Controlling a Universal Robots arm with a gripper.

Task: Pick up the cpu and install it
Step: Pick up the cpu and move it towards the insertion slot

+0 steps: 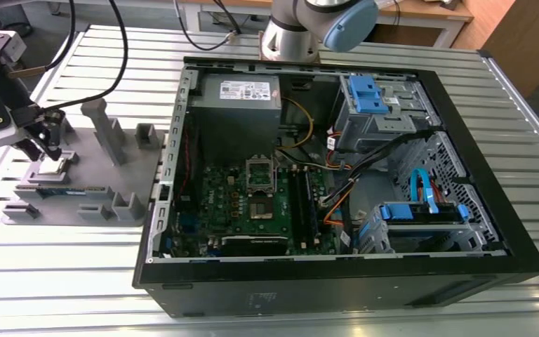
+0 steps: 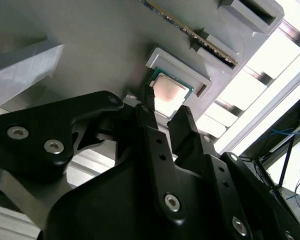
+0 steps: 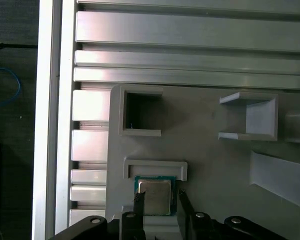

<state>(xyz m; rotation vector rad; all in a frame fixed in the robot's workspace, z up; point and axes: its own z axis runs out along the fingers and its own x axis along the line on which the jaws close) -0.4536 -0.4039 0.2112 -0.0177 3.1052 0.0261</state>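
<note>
One cpu [image 3: 155,192] lies flat in a shallow square pocket near the edge of the one grey holder [image 1: 96,186], which rests on the slatted table [image 1: 64,281] just beside the one open computer case [image 1: 344,281], on the exterior view's left. The single gripper [image 3: 160,200] hangs right over the chip, its two fingers [image 2: 149,112] parted about the chip's width and standing at opposite edges, gripping nothing that I can make out. One empty square pocket [image 3: 140,115] lies near the cpu's, with bare holder surface between them
</note>
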